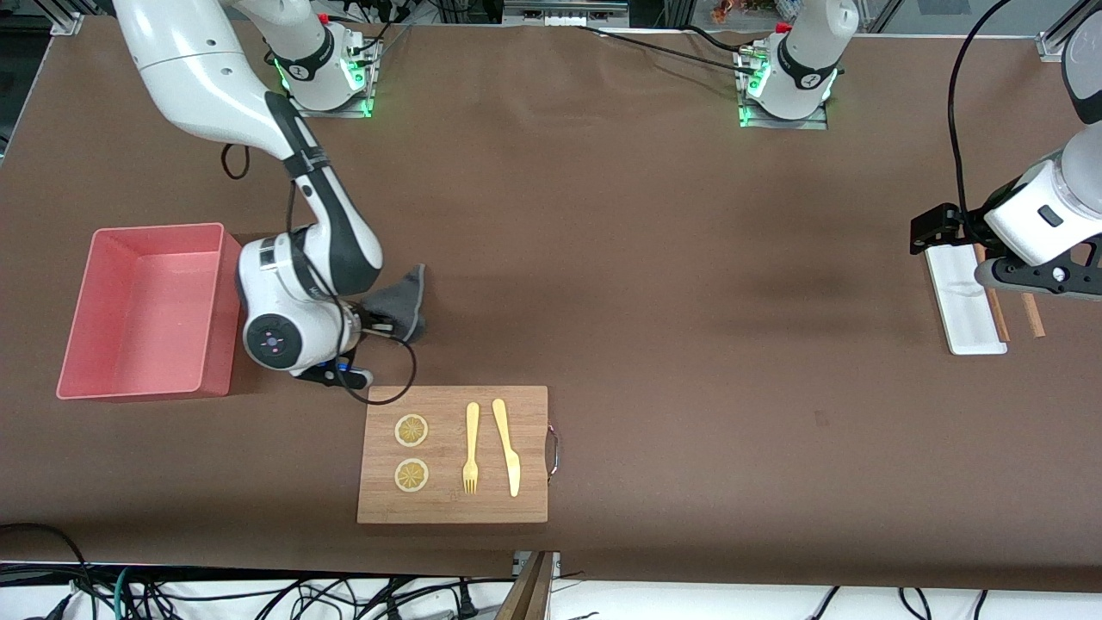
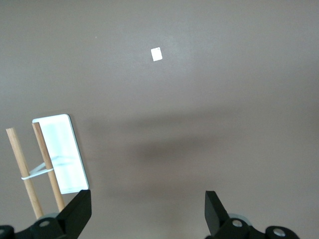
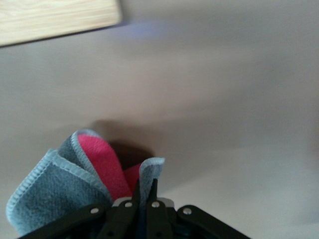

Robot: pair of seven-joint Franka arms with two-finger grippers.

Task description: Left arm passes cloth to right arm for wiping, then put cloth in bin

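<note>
My right gripper [image 1: 372,324] is shut on the cloth [image 1: 403,301], a dark grey piece that hangs from it just above the brown table, between the bin and the cutting board. In the right wrist view the cloth [image 3: 60,181] shows grey outside with crimson red folds inside, pinched between the two closed fingers [image 3: 133,194]. The bin [image 1: 151,312] is a salmon-pink tub standing beside the right arm's wrist, toward the right arm's end of the table; nothing shows inside it. My left gripper [image 2: 148,211] is open and holds nothing, waiting over the left arm's end of the table.
A wooden cutting board [image 1: 453,455] with two lemon slices [image 1: 411,430], a yellow fork [image 1: 471,448] and a yellow knife [image 1: 508,446] lies nearer to the front camera than the cloth. A flat white tray [image 1: 964,301] and wooden chopsticks [image 1: 993,303] lie under the left gripper.
</note>
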